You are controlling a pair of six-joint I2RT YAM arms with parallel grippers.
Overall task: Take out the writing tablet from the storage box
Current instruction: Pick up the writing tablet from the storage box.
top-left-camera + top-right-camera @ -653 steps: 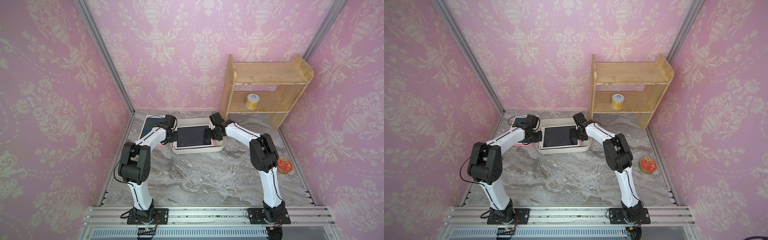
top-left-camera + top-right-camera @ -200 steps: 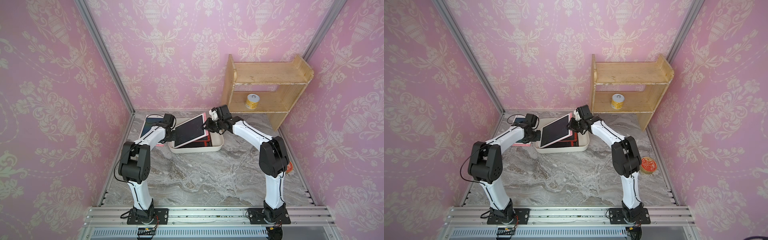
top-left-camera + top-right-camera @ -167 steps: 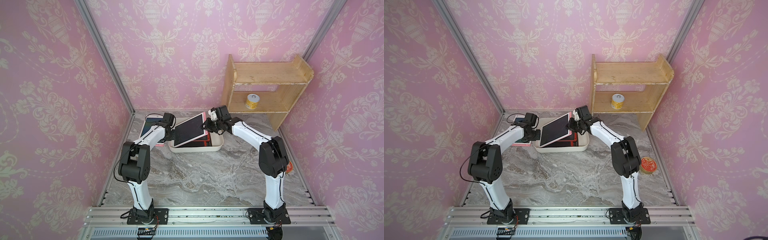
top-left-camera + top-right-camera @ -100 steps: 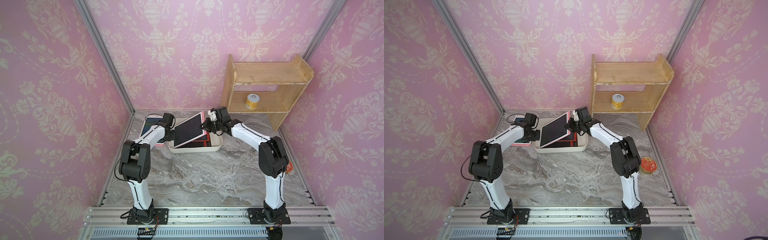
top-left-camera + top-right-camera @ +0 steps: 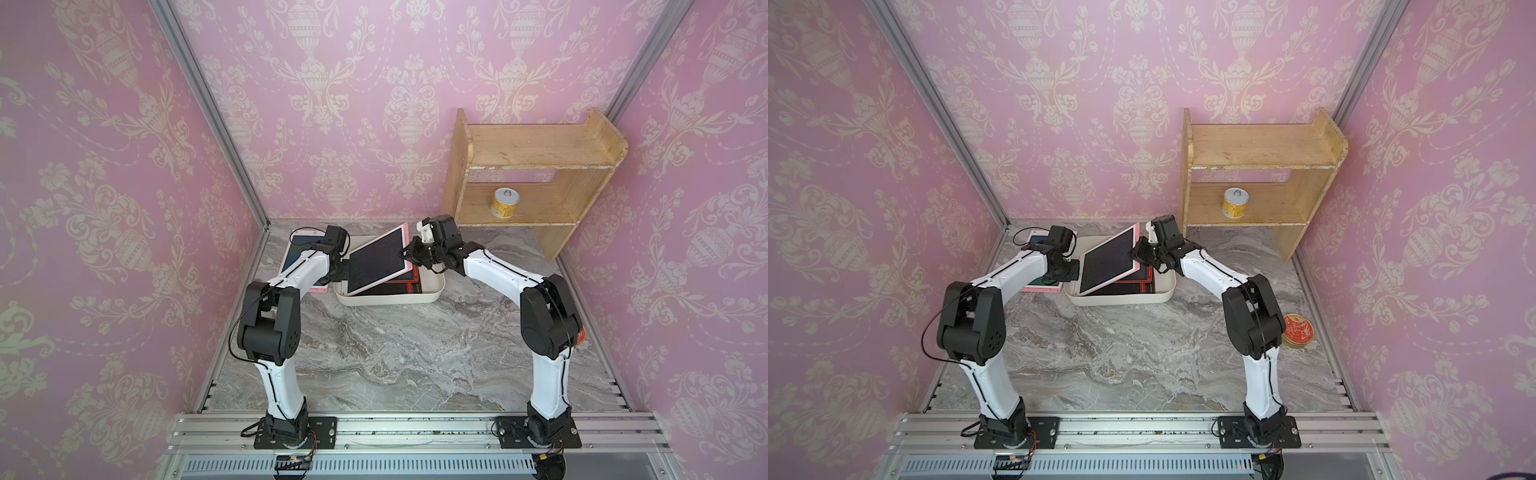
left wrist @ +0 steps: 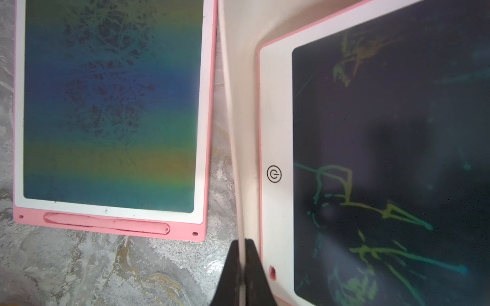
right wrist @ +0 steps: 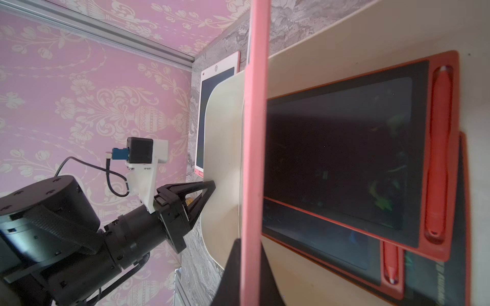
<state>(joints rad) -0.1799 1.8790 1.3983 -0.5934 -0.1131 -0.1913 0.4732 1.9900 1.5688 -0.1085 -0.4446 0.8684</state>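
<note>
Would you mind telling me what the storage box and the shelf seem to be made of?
The storage box looks like moulded plastic: off-white, smooth, with rounded corners and thin walls. The shelf looks like pale, matte wood, probably unvarnished, with visible grain and chipped edges.

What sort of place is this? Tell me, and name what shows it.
Most likely a robot test cell dressed as a home room: pink wallpaper panels in aluminium framing, a left arm and right arm bolted to a metal rail, and a marble-look tabletop with a wooden shelf.
</note>
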